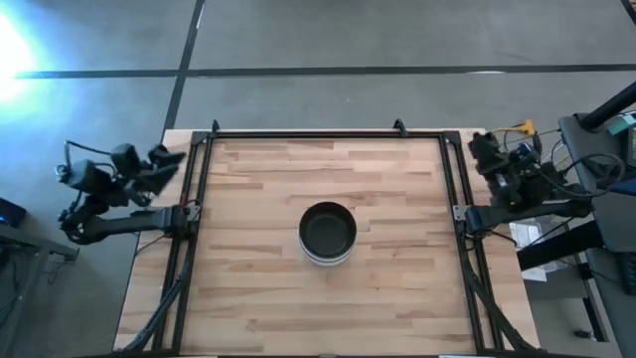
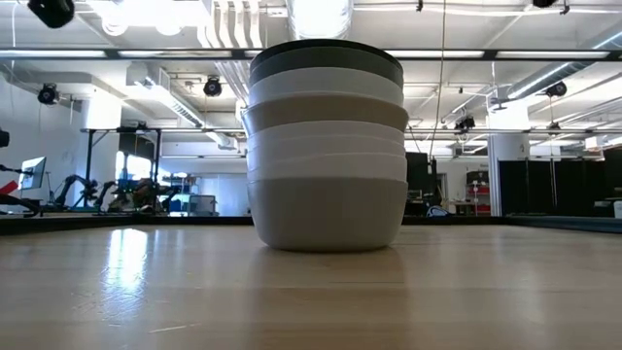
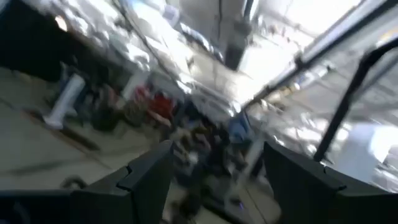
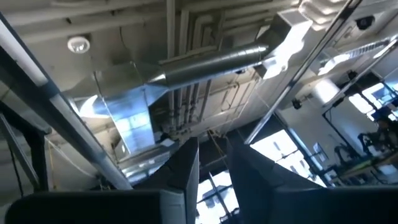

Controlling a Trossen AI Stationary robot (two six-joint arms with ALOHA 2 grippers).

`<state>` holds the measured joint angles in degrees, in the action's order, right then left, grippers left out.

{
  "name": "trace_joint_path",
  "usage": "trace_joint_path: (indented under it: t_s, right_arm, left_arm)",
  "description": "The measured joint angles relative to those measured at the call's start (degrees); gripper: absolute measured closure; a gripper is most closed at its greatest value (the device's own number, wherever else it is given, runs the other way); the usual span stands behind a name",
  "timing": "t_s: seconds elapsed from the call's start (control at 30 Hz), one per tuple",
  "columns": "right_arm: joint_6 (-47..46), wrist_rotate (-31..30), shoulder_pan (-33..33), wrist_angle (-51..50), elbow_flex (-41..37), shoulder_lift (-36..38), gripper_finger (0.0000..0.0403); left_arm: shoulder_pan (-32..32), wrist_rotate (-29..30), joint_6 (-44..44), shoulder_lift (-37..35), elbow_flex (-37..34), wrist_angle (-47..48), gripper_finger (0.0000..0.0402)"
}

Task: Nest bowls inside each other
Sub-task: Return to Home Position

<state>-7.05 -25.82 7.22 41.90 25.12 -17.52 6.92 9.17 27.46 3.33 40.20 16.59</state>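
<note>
Stack of round bowls [image 1: 328, 234], black on top, grey and white under, sits mid pale wooden surface [image 1: 248, 288]. Nesting looks done. Left claw [image 1: 164, 157] apart, empty, by left edge. Right claw [image 1: 484, 147] a bit apart, empty, by right edge. Next: arms park, touch nothing.

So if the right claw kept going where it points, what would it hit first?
Nothing close, it seems: the right gripper aims upward, with only open air before a silver ceiling duct, though depth is unclear.

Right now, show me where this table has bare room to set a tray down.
Only the bowl stack occupies the table, at its middle. Bare wood lies all round it, out to the black frame. The left arm and right arm wait outside that frame.
</note>
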Motion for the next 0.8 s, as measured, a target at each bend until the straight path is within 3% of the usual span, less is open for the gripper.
trace_joint_path:
  t_s: [0.2, 0.37, 0.5, 0.7, 0.8]
  right_arm:
    - [-4.29, 0.65, 0.00, 0.48, -7.60, 11.16, 0.0323]
    - [-16.91, 5.40, 0.04, -15.18, -11.76, 17.57, 0.0323]
    - [-22.42, 10.20, 0.02, -23.56, -11.29, 17.32, 0.0323]
    - [-29.74, 19.57, 0.03, -59.70, -0.18, 16.79, 0.0323]
    - [-30.18, 20.22, 0.01, -71.38, 5.36, 16.96, 0.0324]
  left_arm:
    - [0.00, -5.00, 5.49, -1.49, -6.71, -12.62, 0.0166]
    - [0.00, -7.28, 9.26, -1.30, -12.40, -18.13, 0.0166]
    - [-0.02, -9.52, 14.39, -1.56, -17.08, -18.89, 0.0166]
    - [-0.17, -10.73, 18.78, -1.47, -22.29, -19.34, 0.0166]
    - [-0.24, -11.86, 21.39, -1.44, -24.99, -21.11, 0.0166]
